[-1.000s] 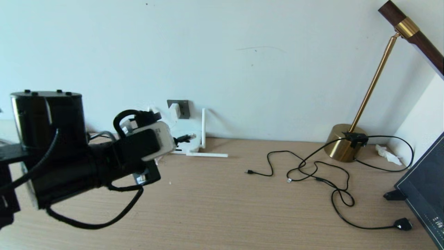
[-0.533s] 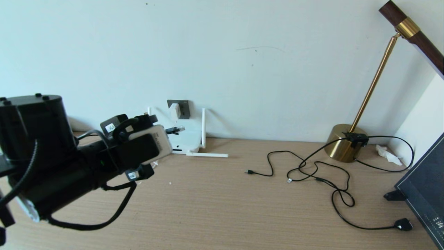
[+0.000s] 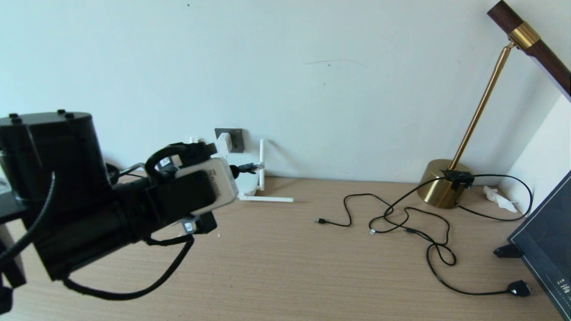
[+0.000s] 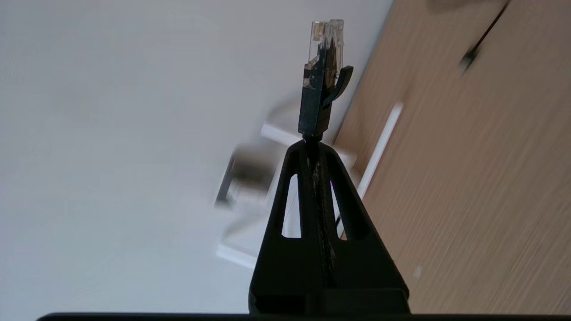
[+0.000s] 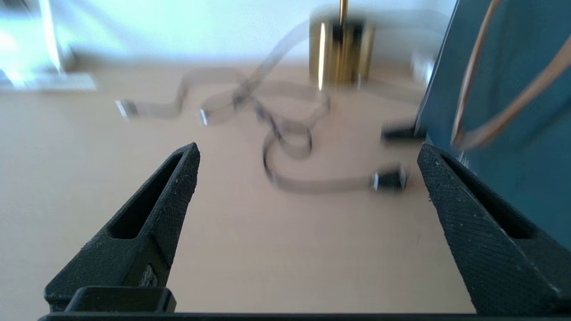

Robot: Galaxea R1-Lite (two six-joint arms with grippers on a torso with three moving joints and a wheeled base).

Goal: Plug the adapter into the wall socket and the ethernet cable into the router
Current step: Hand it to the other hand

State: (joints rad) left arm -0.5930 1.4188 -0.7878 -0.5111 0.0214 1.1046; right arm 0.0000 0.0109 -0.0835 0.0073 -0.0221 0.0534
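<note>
Ethernet cable (image 4: 317, 96) sits pinched by its black boot in the left gripper (image 4: 312, 145), whose fingers are clamped together on it, the clear plug sticking out beyond the tips. That gripper hangs above the wooden desk (image 3: 312, 267) near the white router (image 3: 246, 180), which lies against the wall. The adapter (image 3: 224, 142) sits in the wall socket (image 3: 235, 139). The right gripper (image 5: 308, 154) hovers with its fingers spread wide and nothing between them

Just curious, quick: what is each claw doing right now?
Left gripper: shut on the ethernet cable, near the router.
Right gripper: open, empty.
</note>
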